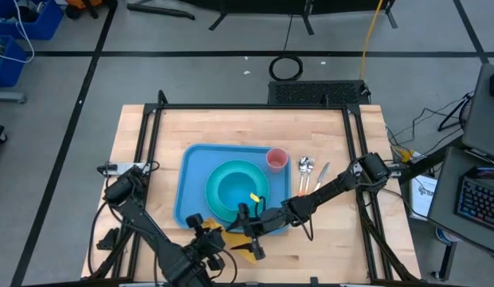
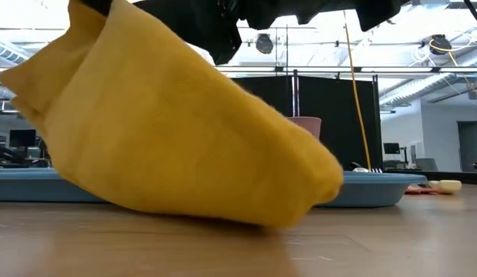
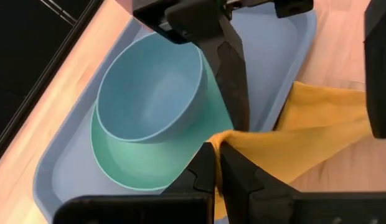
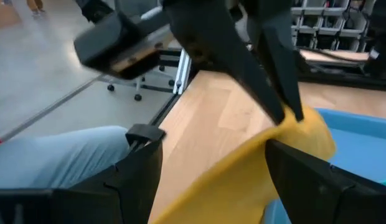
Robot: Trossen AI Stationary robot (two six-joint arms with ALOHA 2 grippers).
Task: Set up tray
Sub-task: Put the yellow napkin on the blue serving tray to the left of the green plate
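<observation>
The left tool is pinched tight on a corner of the yellow cloth, its two dark fingers meeting at the fabric's raised tip, as the left wrist view shows. The cloth hangs from that grip in a slack cone, its lower folds resting on the counter just off the near edge of the tray. In the low view the cloth fills most of the foreground, and its bottom touches the wood. The right arm reaches in from the counter's right edge, stretched low and long across the near right part of the tray, with the wrist bent down toward the near edge.

The left tool holds the cloth at its left side near the counter's near edge. In the left wrist view its fingers look nearly together at the cloth's edge, gripping the fabric. The left arm comes in from the middle of the counter's left edge, reaching diagonally toward the near edge.

The tray lies flat in the middle of the counter. On it a teal plate carries a blue bowl, and a pink cup stands in the tray's far right corner. A spoon and other cutlery lie on the wood just beside the tray's right edge.
</observation>
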